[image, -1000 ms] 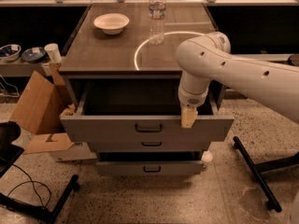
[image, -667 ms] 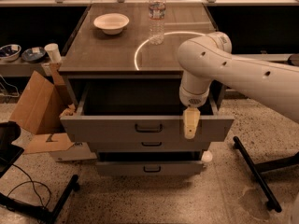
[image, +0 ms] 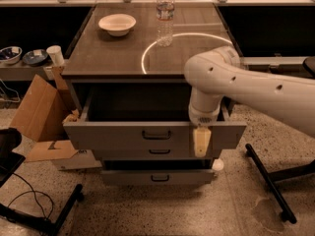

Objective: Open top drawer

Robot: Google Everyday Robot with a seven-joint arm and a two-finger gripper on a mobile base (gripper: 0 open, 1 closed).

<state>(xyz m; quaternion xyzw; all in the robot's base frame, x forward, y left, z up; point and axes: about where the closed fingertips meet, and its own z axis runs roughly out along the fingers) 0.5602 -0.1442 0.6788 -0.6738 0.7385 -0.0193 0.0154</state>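
Note:
The top drawer [image: 123, 133] of the grey cabinet stands pulled out, its dark, deep interior [image: 138, 104] open to view. Its small dark handle [image: 156, 135] sits at the centre of the front. My white arm reaches in from the right and bends down over the drawer's right side. My gripper [image: 202, 142] hangs in front of the drawer front, right of the handle, its cream tip reaching down past the front's lower edge. Of the two shorter drawers below, middle [image: 159, 152] and bottom [image: 157, 177], only the bottom one sticks out a little.
On the cabinet top stand a white bowl [image: 117, 23] and a water bottle [image: 165, 16]. A cardboard box [image: 42, 109] leans at the cabinet's left. A cup [image: 54, 55] and bowls [image: 10, 54] sit on a left shelf. Black stand legs lie on the floor at right [image: 268, 181] and left [image: 44, 220].
My gripper has moved down from the drawer's top rim to hang lower in front of the drawer front. The drawer itself has not visibly moved.

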